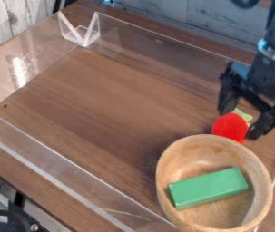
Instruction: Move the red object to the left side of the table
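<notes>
The red object [231, 126], a small round bright-red toy, rests on the table [115, 100] near the right side, just behind the rim of the wooden bowl. My gripper [249, 116] hangs directly over it, open, with its two dark fingers straddling the toy. One finger stands left of the toy and the other to its right. Nothing is held. The arm's blue-and-black body rises out of the top right of the view.
A round light wooden bowl [176, 164] sits at the front right with a green rectangular block [208, 188] inside. Low clear acrylic walls [49, 168] edge the tabletop. A small clear V-shaped stand [79, 30] is at the far left corner.
</notes>
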Tool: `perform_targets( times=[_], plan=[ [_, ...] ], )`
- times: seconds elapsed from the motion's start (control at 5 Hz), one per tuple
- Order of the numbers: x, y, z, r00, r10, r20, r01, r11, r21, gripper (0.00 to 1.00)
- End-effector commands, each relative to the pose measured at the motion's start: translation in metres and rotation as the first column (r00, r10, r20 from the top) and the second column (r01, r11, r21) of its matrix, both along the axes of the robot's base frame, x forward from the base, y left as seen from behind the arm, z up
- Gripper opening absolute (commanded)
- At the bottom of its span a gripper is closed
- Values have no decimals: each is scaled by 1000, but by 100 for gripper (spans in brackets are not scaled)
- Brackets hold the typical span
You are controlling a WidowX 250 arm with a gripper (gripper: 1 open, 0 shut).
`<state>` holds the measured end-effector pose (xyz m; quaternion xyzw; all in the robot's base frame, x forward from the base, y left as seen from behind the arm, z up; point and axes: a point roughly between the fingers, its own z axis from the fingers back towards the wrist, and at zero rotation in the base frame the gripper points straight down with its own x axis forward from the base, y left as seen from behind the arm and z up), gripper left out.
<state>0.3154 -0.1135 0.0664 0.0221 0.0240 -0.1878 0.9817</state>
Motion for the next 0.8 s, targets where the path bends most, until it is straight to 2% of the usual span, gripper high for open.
perform_targets(
  times=[0.0, 0.4, 0.6],
  plan=[
    [2, -3, 6, 998, 46, 46, -46, 999, -11, 100],
    [11, 3, -7, 983, 173, 63, -175, 984, 26, 100],
    [14, -1, 2, 980, 180, 79, -184, 982, 43, 100]
  ],
)
